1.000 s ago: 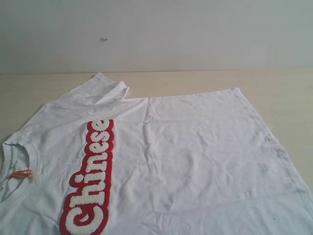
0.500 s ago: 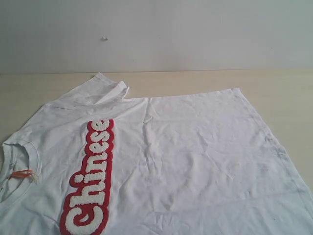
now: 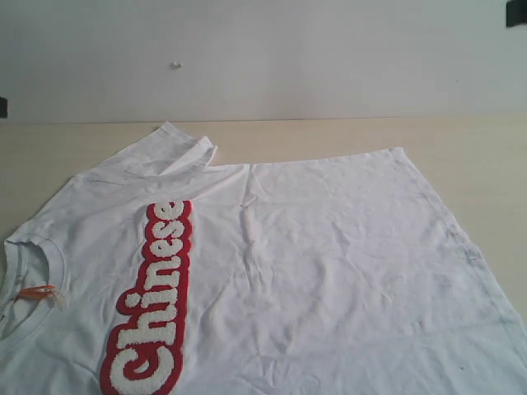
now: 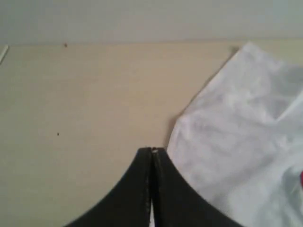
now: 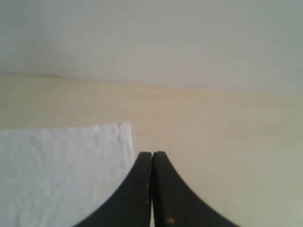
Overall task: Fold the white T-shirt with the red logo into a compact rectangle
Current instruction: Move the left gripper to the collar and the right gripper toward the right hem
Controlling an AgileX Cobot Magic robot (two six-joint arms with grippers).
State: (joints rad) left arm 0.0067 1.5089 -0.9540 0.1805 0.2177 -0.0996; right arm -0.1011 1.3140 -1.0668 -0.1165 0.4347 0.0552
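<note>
- While the white T-shirt [image 3: 329,263] lies spread on the table [image 3: 461,136], the red logo [image 3: 156,304] faces up.
- Left gripper [image 4: 152,150]: jaws pressed together, empty, above the table.
- Right gripper [image 5: 152,153]: likewise, above the table.

This looks like a plain test room for a robot. A pale, wood-coloured table [image 3: 346,136] fills the near part of the scene. A bare grey-white wall [image 3: 329,49] stands right behind its far edge, with one small dark spot [image 3: 175,65] on it. The white T-shirt [image 3: 329,247] lies spread flat on the table, like a thing laid out for a test. A black robot part [image 3: 2,107] peeks in at the far left, and another black part [image 3: 516,12] at the far right. The black left gripper [image 4: 152,150] and right gripper [image 5: 152,153] hang over the table.
</note>
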